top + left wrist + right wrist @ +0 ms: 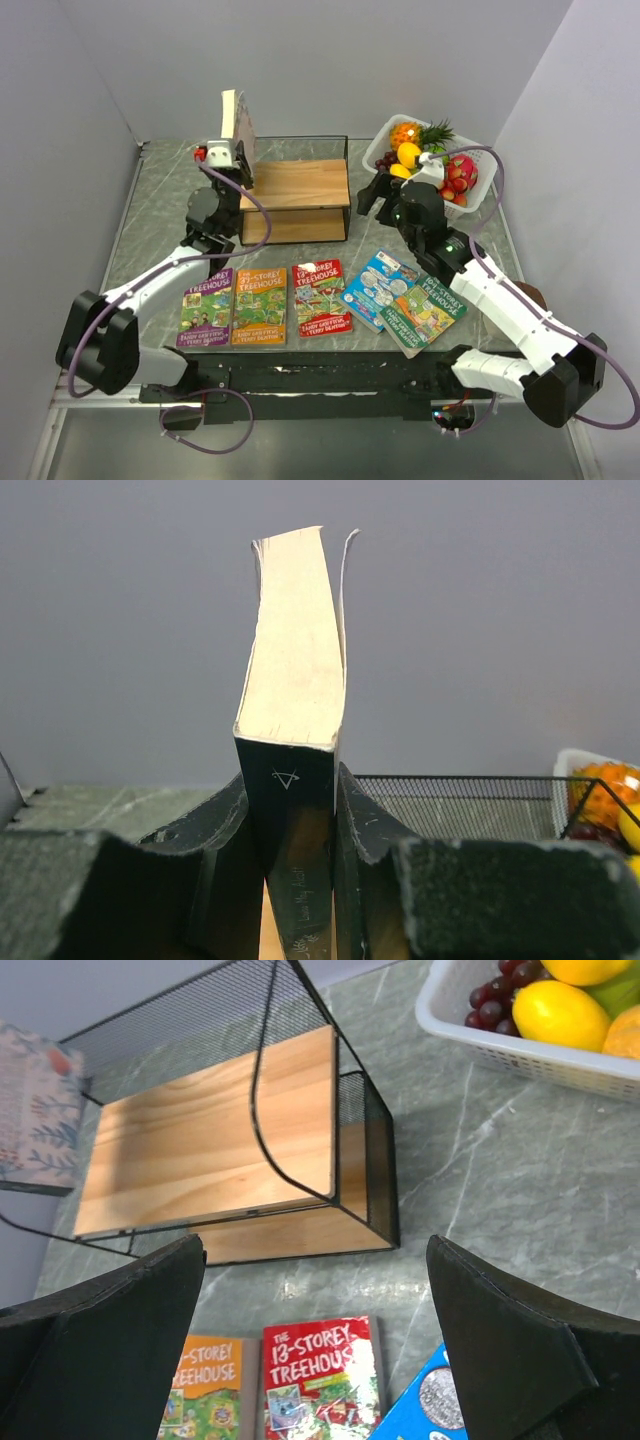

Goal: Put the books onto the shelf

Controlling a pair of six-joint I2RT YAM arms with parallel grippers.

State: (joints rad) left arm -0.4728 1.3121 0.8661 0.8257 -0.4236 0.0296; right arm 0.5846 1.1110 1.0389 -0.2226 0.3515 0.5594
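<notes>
One thin paperback book [238,115] with cream page edges is standing upright in the left pincer [233,160]. Its two black fingers [225,830] are pressing closed on the book's lower part, one on each cover. Seen from the top camera, the book is sitting over the 9 o'clock end of the small two-tier shelf of light wooden boards in a black wire frame [295,185]. Whether its lower edge is touching the top board cannot be told.

At 6 o'clock of the shelf, five more Treehouse books are lying flat in a row on the grey-green marbled surface [160,210]: a purple one [207,305], an orange one [260,305], a red one [321,297], then a blue one [380,288] and a green one [428,312]. The blue and green ones are overlapping and lying askew.

The right pincer [378,195] is hovering with its jaws spread wide and gripping nothing, just at 3 o'clock of the shelf. Beyond it, at 2 o'clock, a white plastic basket [487,180] is holding assorted fruit.
</notes>
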